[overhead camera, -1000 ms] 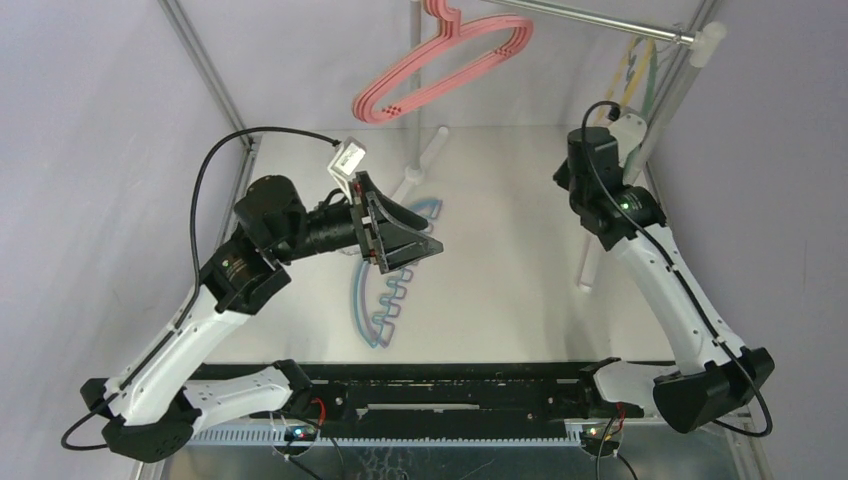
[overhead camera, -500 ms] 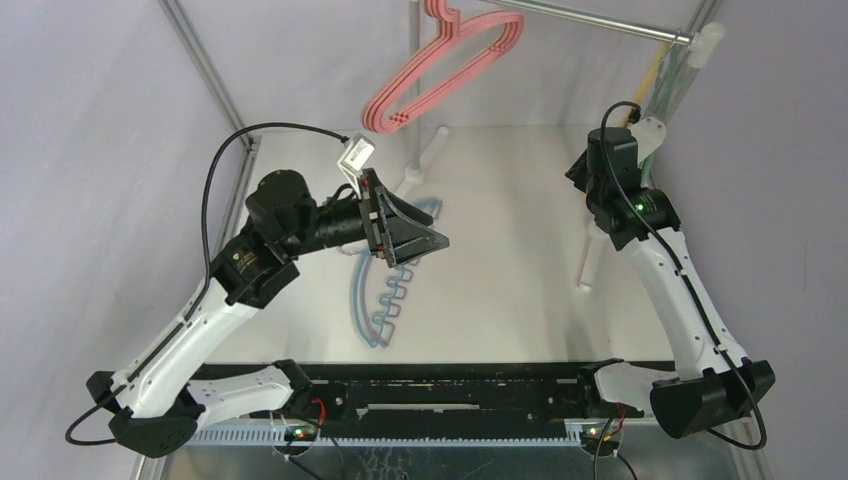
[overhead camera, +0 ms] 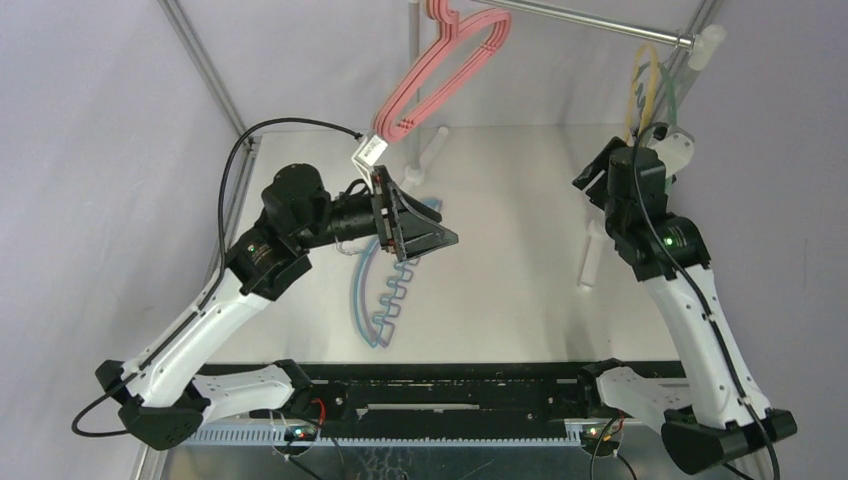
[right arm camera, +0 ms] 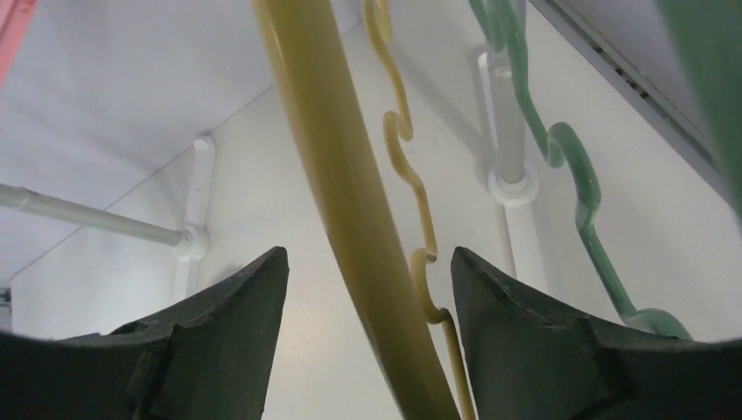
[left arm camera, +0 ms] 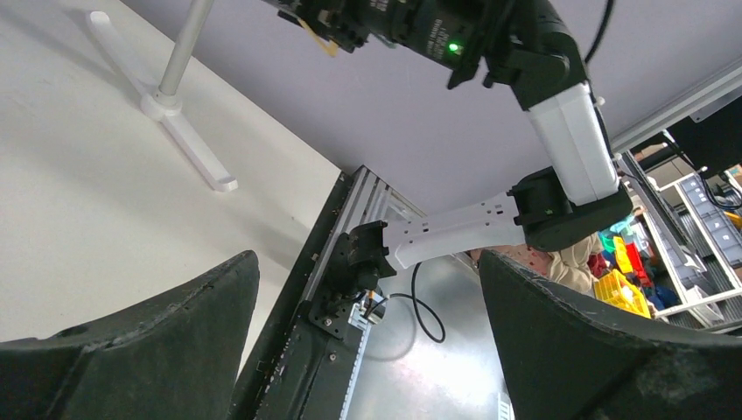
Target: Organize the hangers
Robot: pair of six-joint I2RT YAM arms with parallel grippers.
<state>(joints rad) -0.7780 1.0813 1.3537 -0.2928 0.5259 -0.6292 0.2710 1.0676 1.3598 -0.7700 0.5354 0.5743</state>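
A bunch of pink hangers (overhead camera: 440,70) hangs tilted from the grey rail (overhead camera: 590,22). A yellow hanger (overhead camera: 640,88) and a green hanger (overhead camera: 669,95) hang at the rail's right end. In the right wrist view the yellow hanger's arc (right arm camera: 350,201) runs between the fingers of my right gripper (right arm camera: 367,262), which is open and not touching it; the green hanger (right arm camera: 560,149) is to the right. A blue hanger (overhead camera: 375,300) with a wavy bar and a purple edge lies flat on the table. My left gripper (overhead camera: 432,228) hovers open and empty above its far end.
The rail rests on white poles: one (overhead camera: 413,60) at the back centre with a foot (overhead camera: 425,160), one (overhead camera: 675,90) at the right with a foot (overhead camera: 590,255). A black rail (overhead camera: 450,385) runs along the table's near edge. Purple walls enclose the table.
My right gripper has opened off the yellow hanger and drawn back towards the near side. The left arm has shifted further away and right. The pink hangers have swung.
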